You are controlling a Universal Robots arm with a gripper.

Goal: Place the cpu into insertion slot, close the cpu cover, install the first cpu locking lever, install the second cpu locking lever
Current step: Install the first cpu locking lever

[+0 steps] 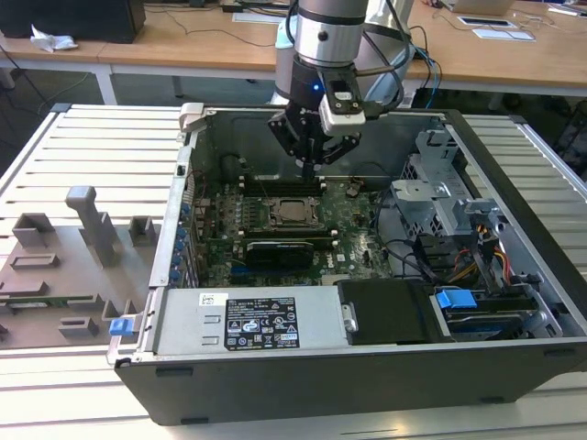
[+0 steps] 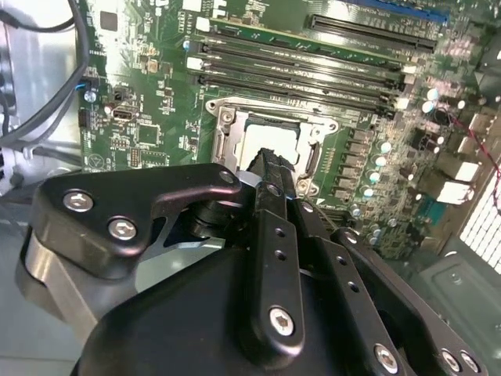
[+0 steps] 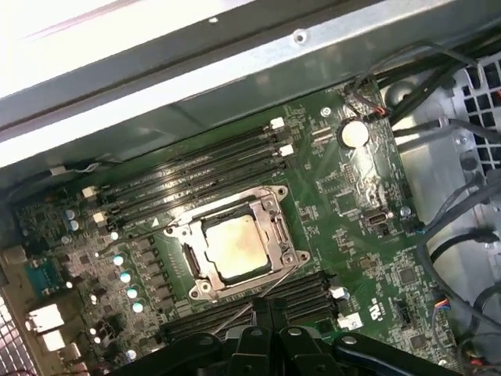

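The fingers [image 2: 270, 168] are drawn together to a single point, with nothing visibly pinched between the tips. In the exterior view they [image 1: 310, 163] point straight down inside the open computer case [image 1: 367, 385], hanging above the back edge of the green motherboard [image 1: 353, 243], just behind the socket area.

In the first wrist view the fingertips [image 3: 262, 307] sit right by a thin wire locking lever [image 3: 278, 283]. It slants away from the near edge of the socket frame instead of lying along it. Whether the tips touch it, I cannot tell.

Just beyond the lever, the cpu [image 3: 235, 247] lies flat in the insertion slot [image 3: 191, 260], its pale metal top facing up. The cpu cover [image 3: 279, 227] is folded down around it, so the chip shows through the square opening. The second wrist view shows the same chip [image 2: 262, 139] and frame [image 2: 227, 131] partly hidden behind the fingers.

Long black memory slots [image 3: 196, 180] run on both sides of the socket, and a round coin battery [image 3: 353, 133] sits further out on the board.

The case rests on a slatted white counter [image 1: 92, 147], with a grey fixture tray [image 1: 64, 266] lying to the exterior view's left
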